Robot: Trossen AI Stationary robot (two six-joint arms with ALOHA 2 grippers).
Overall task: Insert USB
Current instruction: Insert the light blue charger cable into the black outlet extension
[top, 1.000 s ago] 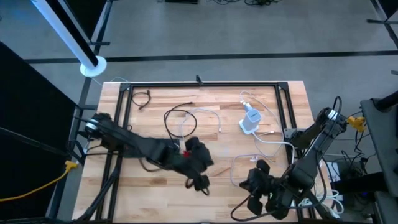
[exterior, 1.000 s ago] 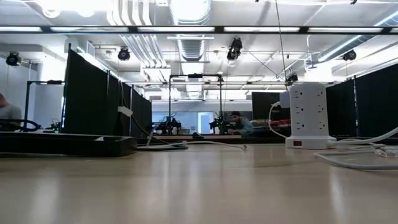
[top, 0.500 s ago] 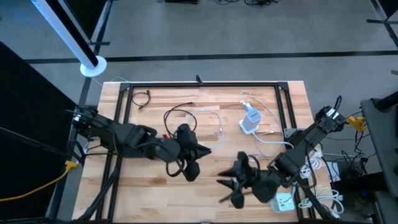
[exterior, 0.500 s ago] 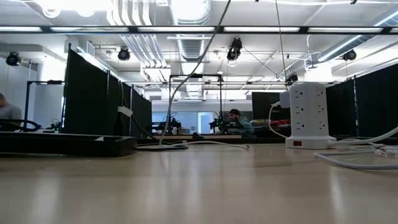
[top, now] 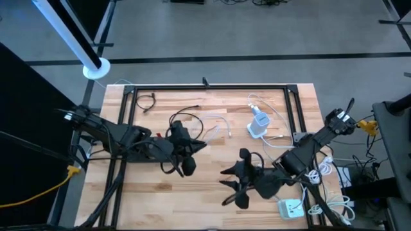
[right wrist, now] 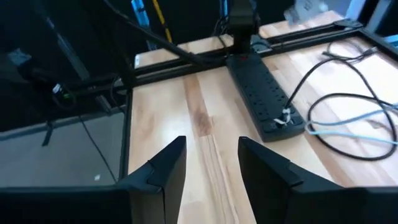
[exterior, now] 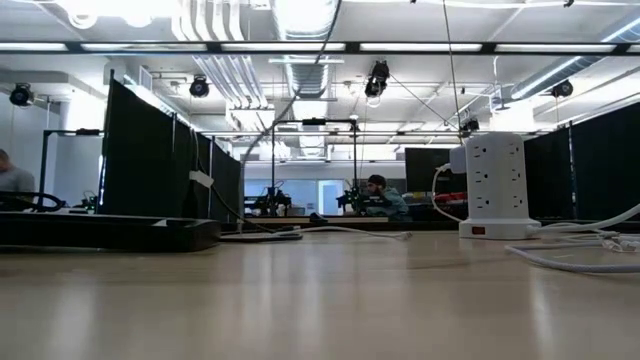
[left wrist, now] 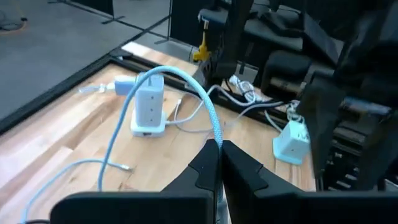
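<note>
A pale braided USB cable (left wrist: 186,84) arcs up from my left gripper (left wrist: 219,148), which is shut on it above the table's middle (top: 199,146). One free cable end (left wrist: 126,167) lies on the wood. In the low view the lifted cable (exterior: 285,110) shows as a thin line rising from the table. A white socket tower (top: 258,123) stands at the far right of the table. My right gripper (top: 226,186) hovers open near the table's middle front, its fingers (right wrist: 165,168) around nothing. My left gripper pinches the braided cable (left wrist: 215,132) between its two fingertips, right by the plug end. The cable rises from the fingers, curves over and falls slack to the table.
A black power strip (right wrist: 261,93) lies near the table's left edge, with a black cable (right wrist: 348,121) coiled beside it. A small white adapter (top: 290,208) sits at the near right corner. More white cords (top: 282,144) trail by the tower.
My left gripper has moved toward the table's far left and risen, drawing the cable up off the wood; the cable now shows in the low view. My right gripper has swung from the near right corner toward the table's middle, uncovering the white adapter.
</note>
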